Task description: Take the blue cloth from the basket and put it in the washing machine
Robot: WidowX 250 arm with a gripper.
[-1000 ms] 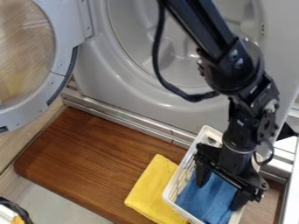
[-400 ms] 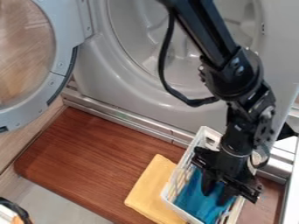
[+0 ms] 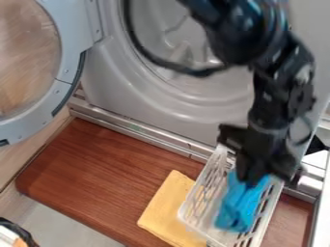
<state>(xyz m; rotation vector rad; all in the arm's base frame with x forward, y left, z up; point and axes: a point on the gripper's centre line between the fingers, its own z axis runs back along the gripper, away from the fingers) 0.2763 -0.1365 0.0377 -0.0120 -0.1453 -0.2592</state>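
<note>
At the lower right of the frame, the black gripper (image 3: 252, 179) hangs over the white basket (image 3: 183, 211), its fingers pinched together on the upper part of the blue cloth (image 3: 240, 205). The cloth is bunched and narrow under the grip, its lower part hanging down within the basket walls; whether its end touches the basket floor I can't tell.

So the step in hand looks like the lift out of the basket — the grasp seems made, the carrying is to come. The next move calls for raising the cloth straight up until its tail is above the rim, then taking it towards the upper middle of the frame, into the drum (image 3: 171, 41) of the washing machine (image 3: 106, 89), and letting go well inside.

The door (image 3: 69, 50) stands open at the upper left, so it should leave the way in free. What stands in the way is the slatted basket wall, which could catch a trailing fold and drag the basket along, and then the lower lip of the round opening. The arm's loose cable (image 3: 201, 73) loops in front of that opening and wants watching. A folded yellow cloth (image 3: 166, 207) lies beside the basket on the wooden board (image 3: 106, 169) — best left alone.
</note>
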